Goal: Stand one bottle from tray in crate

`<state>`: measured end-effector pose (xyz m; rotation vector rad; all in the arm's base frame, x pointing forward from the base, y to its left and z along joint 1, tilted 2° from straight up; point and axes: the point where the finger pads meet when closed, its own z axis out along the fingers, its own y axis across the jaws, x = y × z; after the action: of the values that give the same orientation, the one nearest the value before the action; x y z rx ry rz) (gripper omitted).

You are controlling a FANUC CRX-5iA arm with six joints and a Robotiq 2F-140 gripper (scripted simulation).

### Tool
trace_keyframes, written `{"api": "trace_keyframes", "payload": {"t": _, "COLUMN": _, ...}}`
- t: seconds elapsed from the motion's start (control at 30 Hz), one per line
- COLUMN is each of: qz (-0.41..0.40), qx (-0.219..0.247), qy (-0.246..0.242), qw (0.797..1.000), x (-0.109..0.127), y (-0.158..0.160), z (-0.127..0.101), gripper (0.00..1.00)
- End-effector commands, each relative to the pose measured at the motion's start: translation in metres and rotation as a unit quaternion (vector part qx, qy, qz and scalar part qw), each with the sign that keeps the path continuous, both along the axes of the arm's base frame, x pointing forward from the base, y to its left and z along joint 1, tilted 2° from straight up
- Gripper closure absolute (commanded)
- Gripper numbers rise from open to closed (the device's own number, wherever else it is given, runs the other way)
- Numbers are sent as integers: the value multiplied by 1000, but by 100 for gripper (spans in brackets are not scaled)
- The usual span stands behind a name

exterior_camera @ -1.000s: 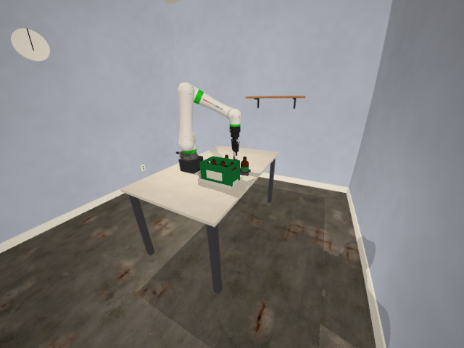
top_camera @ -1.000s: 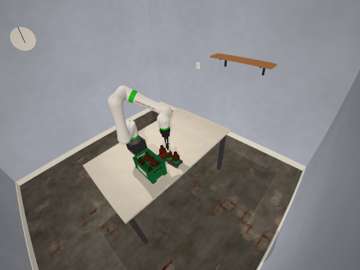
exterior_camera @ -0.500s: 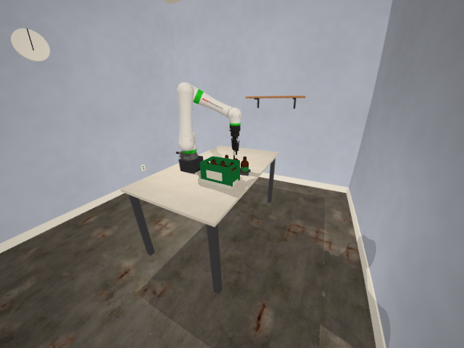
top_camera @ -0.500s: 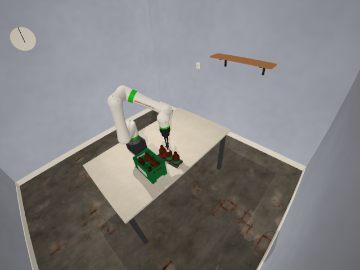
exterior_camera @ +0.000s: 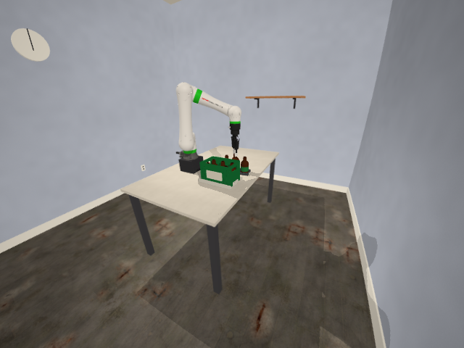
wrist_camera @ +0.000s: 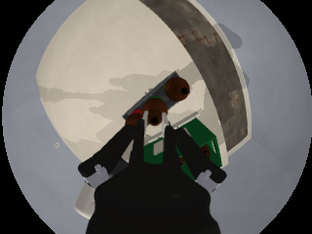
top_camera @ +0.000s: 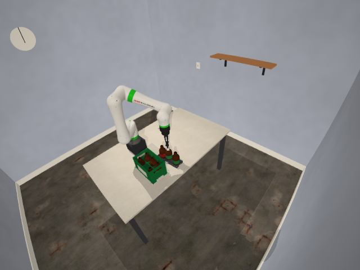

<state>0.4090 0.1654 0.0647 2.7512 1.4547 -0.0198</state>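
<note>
Black end effector (top_camera: 167,147) (exterior_camera: 235,152) (wrist_camera: 154,117) grips the middle bottle (top_camera: 168,154) (exterior_camera: 235,159) (wrist_camera: 155,104), upright just off the tray (top_camera: 178,166) (exterior_camera: 245,173) (wrist_camera: 158,91); a crooked lift could topple its red-labelled neighbour (top_camera: 162,151) (exterior_camera: 226,156) (wrist_camera: 133,118), or low travel snag the crate (top_camera: 159,175) (exterior_camera: 230,180) (wrist_camera: 197,130), wrist-view five o'clock
</note>
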Motion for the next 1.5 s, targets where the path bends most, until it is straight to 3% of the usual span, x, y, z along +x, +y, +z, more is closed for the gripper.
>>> {"api": "trace_keyframes", "payload": {"t": 0.0, "qz": 0, "qx": 0, "qy": 0, "qw": 1000, "x": 0, "y": 0, "z": 3, "gripper": 100}}
{"api": "trace_keyframes", "payload": {"t": 0.4, "qz": 0, "qx": 0, "qy": 0, "qw": 1000, "x": 0, "y": 2, "z": 14, "gripper": 100}}
{"api": "trace_keyframes", "payload": {"t": 1.47, "qz": 0, "qx": 0, "qy": 0, "qw": 1000, "x": 0, "y": 2, "z": 16, "gripper": 100}}
